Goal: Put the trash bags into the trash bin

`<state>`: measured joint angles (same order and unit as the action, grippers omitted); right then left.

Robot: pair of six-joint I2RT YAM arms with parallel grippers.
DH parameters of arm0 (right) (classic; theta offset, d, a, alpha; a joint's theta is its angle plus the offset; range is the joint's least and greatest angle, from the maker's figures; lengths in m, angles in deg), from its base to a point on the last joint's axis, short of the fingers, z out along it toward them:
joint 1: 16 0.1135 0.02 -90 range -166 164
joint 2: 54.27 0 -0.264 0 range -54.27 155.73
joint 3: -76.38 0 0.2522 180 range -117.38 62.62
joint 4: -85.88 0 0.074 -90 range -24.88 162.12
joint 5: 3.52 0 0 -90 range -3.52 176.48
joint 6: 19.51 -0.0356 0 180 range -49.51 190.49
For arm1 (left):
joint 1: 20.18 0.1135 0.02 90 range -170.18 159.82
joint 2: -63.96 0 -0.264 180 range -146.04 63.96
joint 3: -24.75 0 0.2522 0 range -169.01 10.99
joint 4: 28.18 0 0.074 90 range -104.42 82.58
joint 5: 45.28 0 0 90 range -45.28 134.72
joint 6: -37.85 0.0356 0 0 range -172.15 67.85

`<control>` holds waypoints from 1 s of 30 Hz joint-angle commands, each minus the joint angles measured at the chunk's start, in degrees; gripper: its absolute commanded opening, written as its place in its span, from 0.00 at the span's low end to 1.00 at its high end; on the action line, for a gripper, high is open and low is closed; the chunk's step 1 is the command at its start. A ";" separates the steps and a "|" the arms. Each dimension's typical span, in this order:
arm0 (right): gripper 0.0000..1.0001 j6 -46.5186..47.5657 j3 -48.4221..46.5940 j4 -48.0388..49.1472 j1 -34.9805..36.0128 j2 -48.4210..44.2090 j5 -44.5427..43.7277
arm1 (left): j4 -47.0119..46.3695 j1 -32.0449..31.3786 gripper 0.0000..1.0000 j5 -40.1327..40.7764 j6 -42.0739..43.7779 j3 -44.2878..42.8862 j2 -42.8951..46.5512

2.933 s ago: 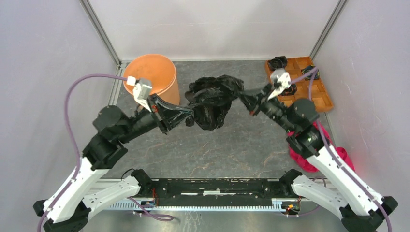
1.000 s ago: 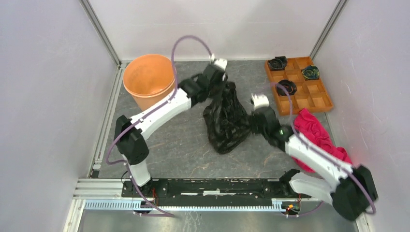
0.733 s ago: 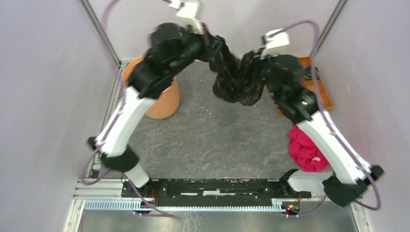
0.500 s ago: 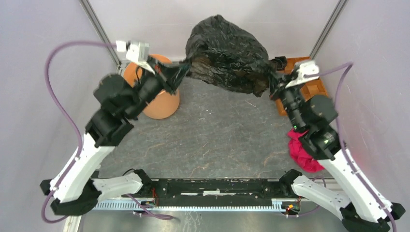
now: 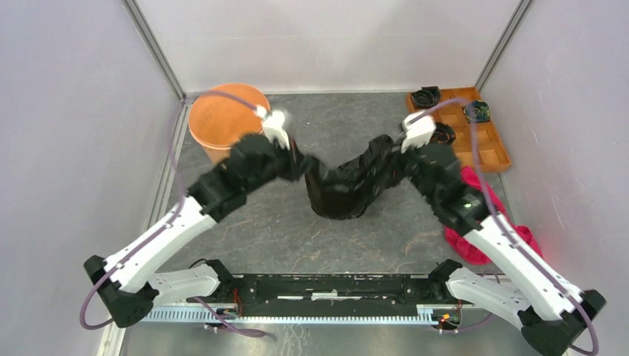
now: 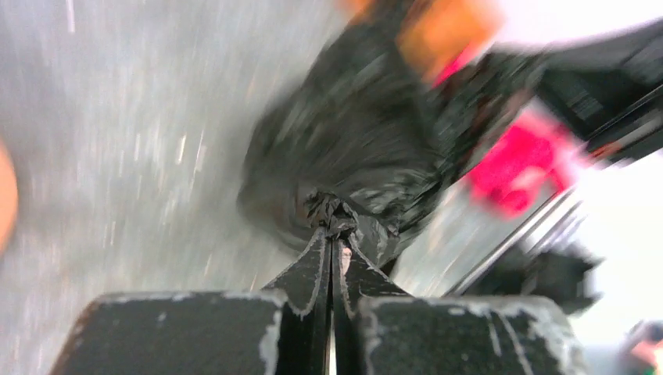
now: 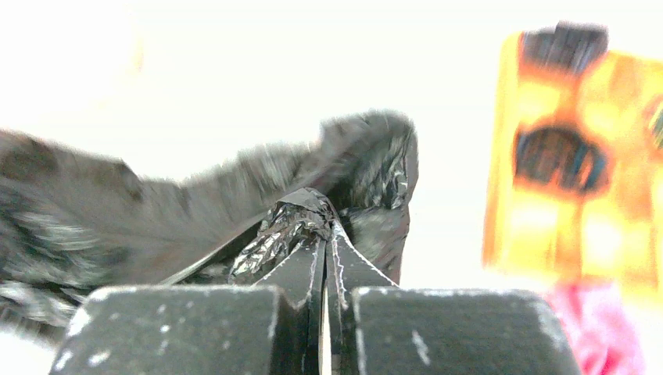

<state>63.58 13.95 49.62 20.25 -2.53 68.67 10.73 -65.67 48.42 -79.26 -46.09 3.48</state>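
Down from its high billow, your trash bag (image 5: pixel 343 189) now sags over mid-table, strung left to right between the left gripper (image 5: pixel 303 166) and right gripper (image 5: pixel 391 159), each pinching a bunched end, with the trash bin (image 5: pixel 222 119) at far left, nearest your left arm.

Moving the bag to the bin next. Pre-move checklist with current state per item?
1. left pincer shut on the trash bag: ok, film bunched at its tips.
2. right pincer shut on the trash bag: ok, a crinkled fold is clamped.
3. Trash bag above the trash bin: not ok, it hangs between the two pincers, right of the bin.
4. Trash bin upright, mouth unblocked: ok.
5. Bag mouth spread open: cannot tell, the wrist views are blurred.
6. Bag apart from the pink cloth: ok in the top view.
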 commanded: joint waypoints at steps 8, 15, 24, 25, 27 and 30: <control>0.00 -3.60 13.08 5.98 0.05 -7.26 7.21 | 2.06 -0.08 0.02 10.65 1.52 -3.53 3.86; 0.02 2.79 0.15 4.27 -0.01 -10.35 7.90 | 12.35 -0.04 0.02 13.82 9.32 -14.54 8.69; 0.02 -2.63 1.42 15.25 0.03 -6.30 22.56 | 16.84 -0.04 0.02 19.67 10.14 -24.91 4.44; 0.02 -4.22 4.91 16.00 -0.01 -6.48 22.64 | 17.13 -0.03 0.02 18.06 9.72 -22.50 4.26; 0.02 -5.38 8.27 14.66 0.03 -6.55 20.78 | 19.07 0.01 0.02 14.80 9.64 -18.53 3.56; 0.03 -2.32 5.81 11.29 0.05 -7.42 18.17 | 21.67 -0.03 0.02 17.15 11.06 -20.27 3.00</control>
<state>61.08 21.17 63.39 20.27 -9.39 87.78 25.70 -65.63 64.16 -71.85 -67.31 9.95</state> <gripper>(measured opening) 0.021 0.028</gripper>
